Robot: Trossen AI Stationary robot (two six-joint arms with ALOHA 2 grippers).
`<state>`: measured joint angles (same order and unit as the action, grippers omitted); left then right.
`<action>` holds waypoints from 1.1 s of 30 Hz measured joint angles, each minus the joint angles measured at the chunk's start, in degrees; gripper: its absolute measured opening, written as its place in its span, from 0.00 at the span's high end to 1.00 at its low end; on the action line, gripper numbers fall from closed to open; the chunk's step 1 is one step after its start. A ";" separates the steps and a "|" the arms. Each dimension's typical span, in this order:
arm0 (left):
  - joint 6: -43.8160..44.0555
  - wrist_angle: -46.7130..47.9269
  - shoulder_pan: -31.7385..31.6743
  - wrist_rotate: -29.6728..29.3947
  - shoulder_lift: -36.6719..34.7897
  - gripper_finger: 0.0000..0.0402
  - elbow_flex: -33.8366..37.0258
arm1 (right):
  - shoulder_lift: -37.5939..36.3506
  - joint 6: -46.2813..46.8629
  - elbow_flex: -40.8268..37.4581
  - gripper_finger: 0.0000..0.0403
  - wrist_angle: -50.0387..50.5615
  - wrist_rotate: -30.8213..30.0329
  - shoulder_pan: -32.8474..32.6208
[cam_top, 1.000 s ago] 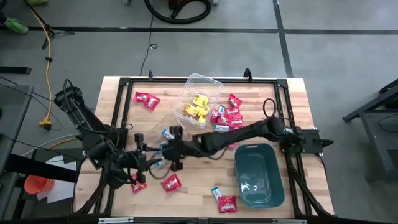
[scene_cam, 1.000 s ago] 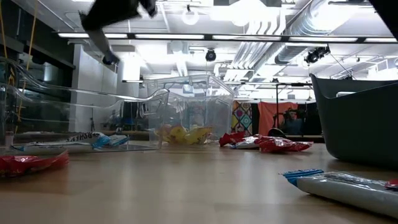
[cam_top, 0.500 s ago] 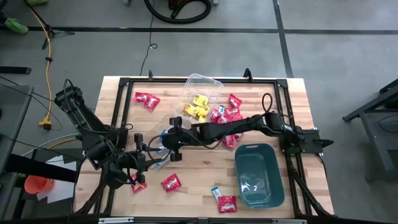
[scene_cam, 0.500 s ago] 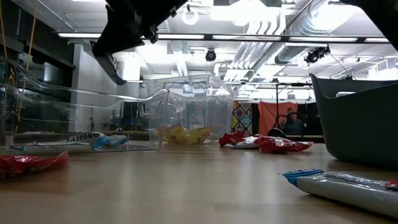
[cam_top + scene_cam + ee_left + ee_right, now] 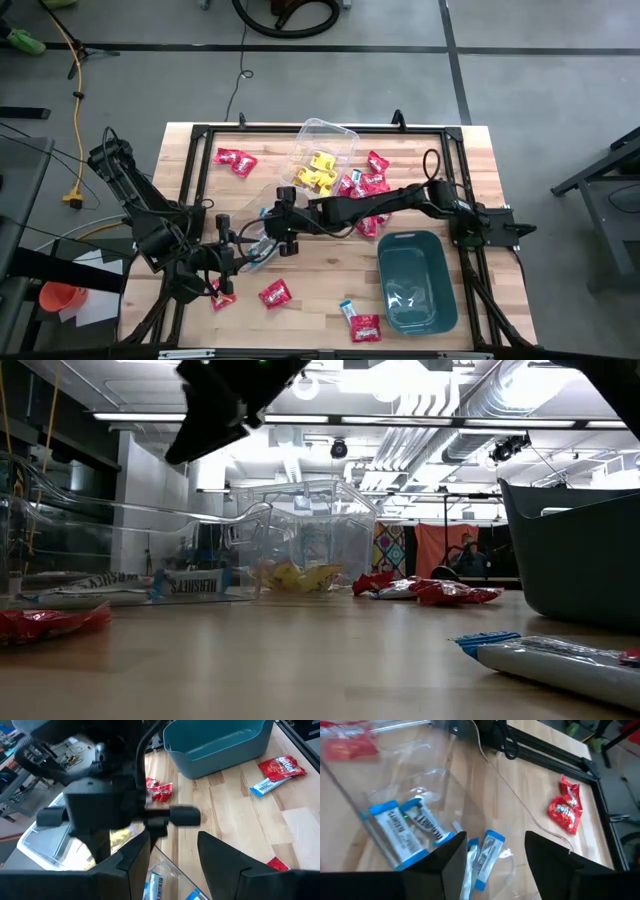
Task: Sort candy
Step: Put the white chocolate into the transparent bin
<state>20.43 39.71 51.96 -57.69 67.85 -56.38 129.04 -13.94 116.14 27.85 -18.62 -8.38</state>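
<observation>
Candy, handling: the candy (image 5: 370, 187) was judged light, thin and limp; glossy wrappers likely slippery and prone to sliding on the wood; a pinch across the short width at mid-length, or on a crimped end seam, was judged the best hold.
Candy, location: spread over the table (image 5: 320, 300); red packets heaped beside the yellow-filled tub, others lying singly toward the table edges.
Red packets: two at the far left (image 5: 235, 159); a cluster of roughly six near the centre; one at (image 5: 274, 293); one at (image 5: 366, 326); one partly hidden under the left arm (image 5: 221, 298); about ten in all, the heap uncertain.
Yellow packets: about five, all inside the far clear tub (image 5: 322, 156); exact count unclear.
Blue-and-white packets: four visible in the near clear tub (image 5: 427, 790), the packets shown at (image 5: 400, 832); at least two loose on the table (image 5: 347, 309).
Teal bin: one (image 5: 416, 282); contents could not be told.
Right gripper: (image 5: 283, 222) hung above the near tub; fingers (image 5: 451, 865) spread, pinching nothing.
Left gripper: (image 5: 243, 256) sat at the near tub's edge; fingers (image 5: 131, 862) spread apart; whether they touched the tub wall could not be told.
</observation>
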 joint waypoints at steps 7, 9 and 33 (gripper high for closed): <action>0.76 0.11 0.00 0.02 0.01 0.62 0.07 | -7.43 8.92 0.11 0.51 18.66 7.16 -1.08; 1.50 0.12 0.00 0.02 0.00 0.62 0.07 | -8.74 13.12 0.11 0.51 23.51 13.49 -1.94; -2.41 -0.18 -0.20 -3.04 0.00 0.62 0.07 | -8.80 69.83 -20.83 0.51 22.32 38.09 -15.78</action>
<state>18.01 39.53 51.77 -60.74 67.85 -56.31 120.25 55.88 95.31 50.16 19.47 -24.16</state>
